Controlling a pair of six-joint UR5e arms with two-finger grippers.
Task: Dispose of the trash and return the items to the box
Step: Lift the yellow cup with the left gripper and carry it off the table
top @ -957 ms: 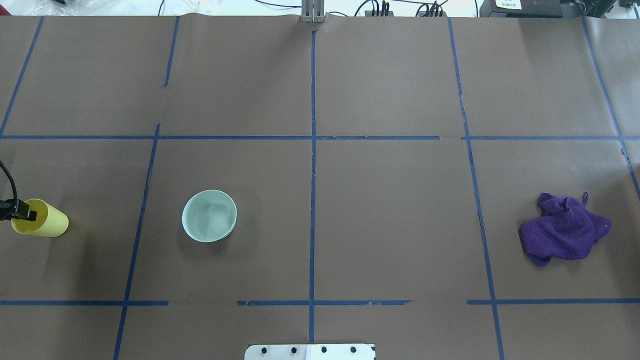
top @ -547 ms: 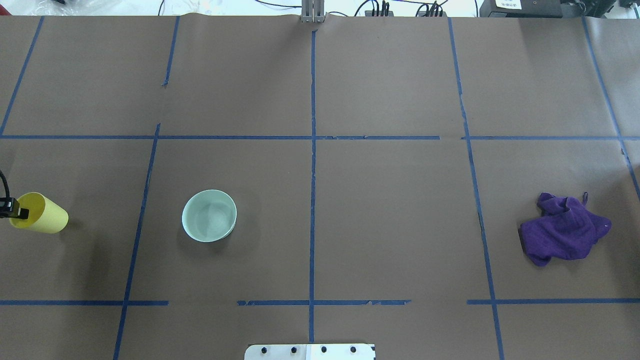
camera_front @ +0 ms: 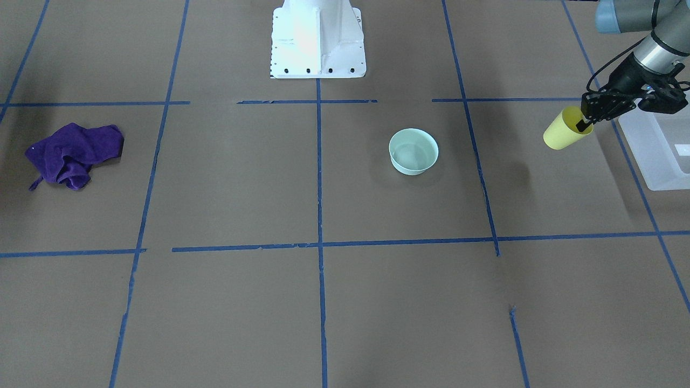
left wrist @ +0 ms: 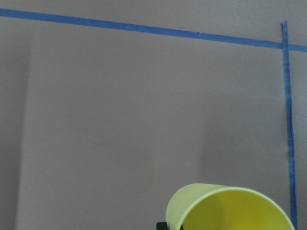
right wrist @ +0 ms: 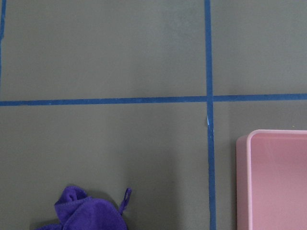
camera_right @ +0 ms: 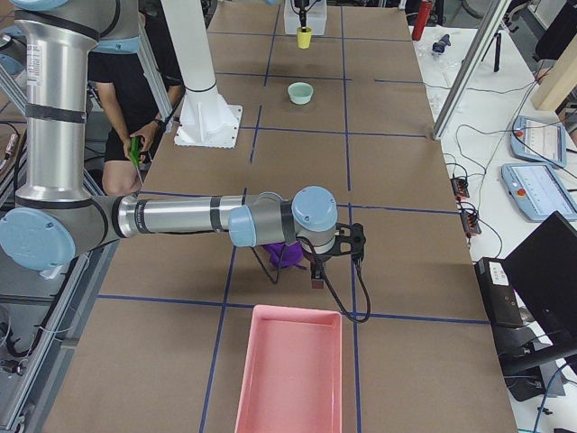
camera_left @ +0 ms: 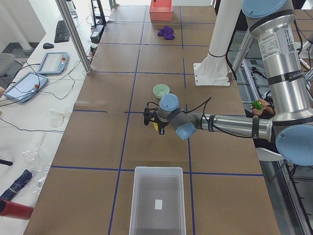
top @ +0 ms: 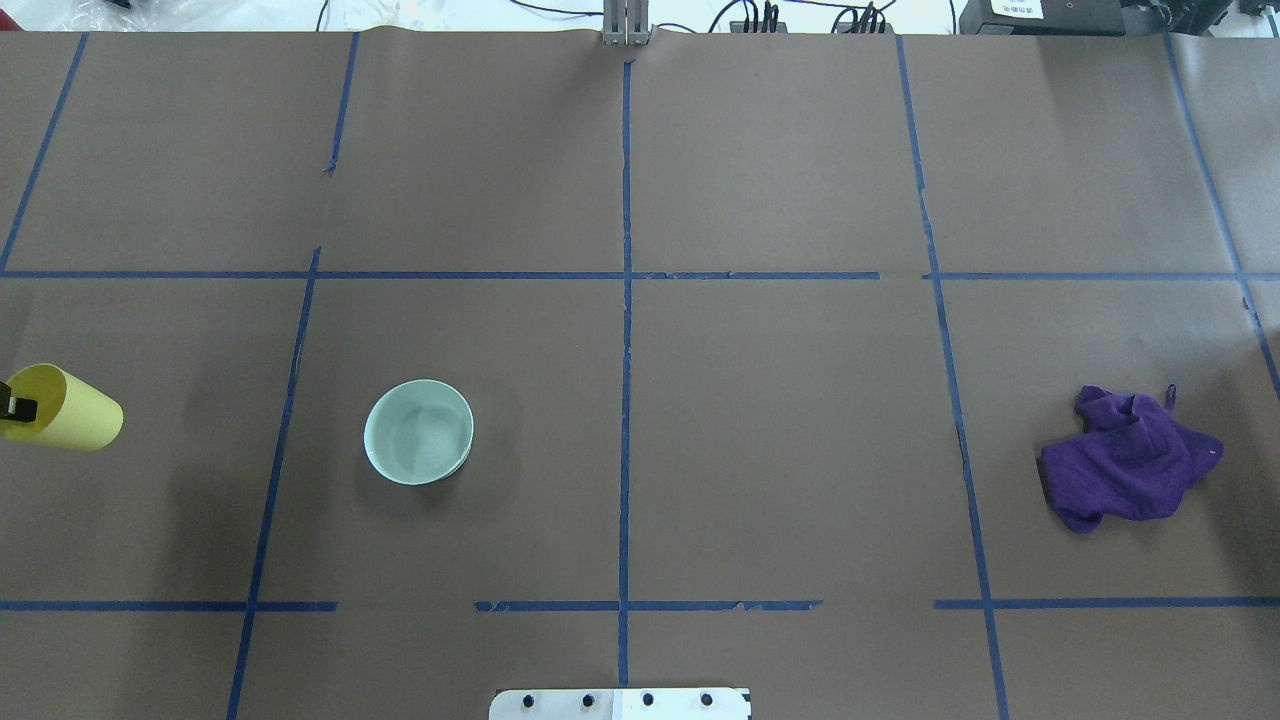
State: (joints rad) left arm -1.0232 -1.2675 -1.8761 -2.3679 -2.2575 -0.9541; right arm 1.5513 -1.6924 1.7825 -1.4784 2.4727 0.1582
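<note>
The left gripper (camera_front: 585, 119) is pinching the yellow cup (camera_front: 563, 132) by one wall of its rim, one finger inside. The cup is hanging tilted, seemingly clear of the table (camera_front: 377, 302), just short of the box (camera_front: 655, 145). So thin a hold is risking a slip, or a knock against the box wall. Farther off, the right gripper (camera_right: 317, 272) is hovering by the purple cloth (camera_front: 73, 153); it is open.

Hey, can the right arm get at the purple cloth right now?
Probably yes: the right hand hangs close by the purple cloth, with nothing between them. It is open.
</note>
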